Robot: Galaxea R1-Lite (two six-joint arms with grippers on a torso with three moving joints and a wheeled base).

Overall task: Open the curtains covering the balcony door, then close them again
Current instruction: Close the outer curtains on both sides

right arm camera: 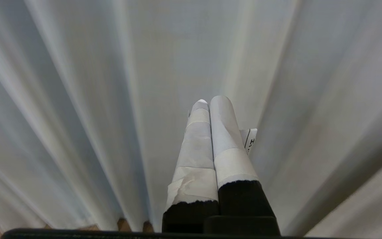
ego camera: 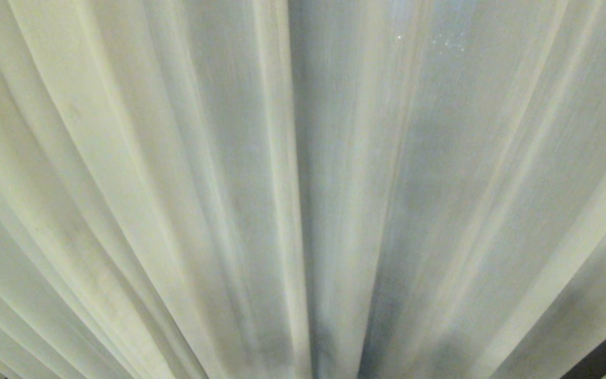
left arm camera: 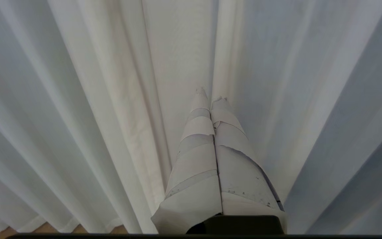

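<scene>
Filling every view, the curtains are hanging drawn – soft, light, liable to slip – best pinched along a hemmed edge, while left gripper and right gripper are sitting closed, empty.

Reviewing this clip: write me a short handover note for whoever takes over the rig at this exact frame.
Left gripper: jaws shut, nothing held, pointing at the curtains.
Right gripper: jaws shut, nothing held, also facing the fabric.
Neither arm shows in the head view.
Curtains: drawn, pleats filling every view; the two panels meet at a seam near the middle of the head view. Balcony door is hidden behind them.
Done: nothing visible; the curtains are covering the door.
Left: part the panels to open them, then draw them closed again.
</scene>
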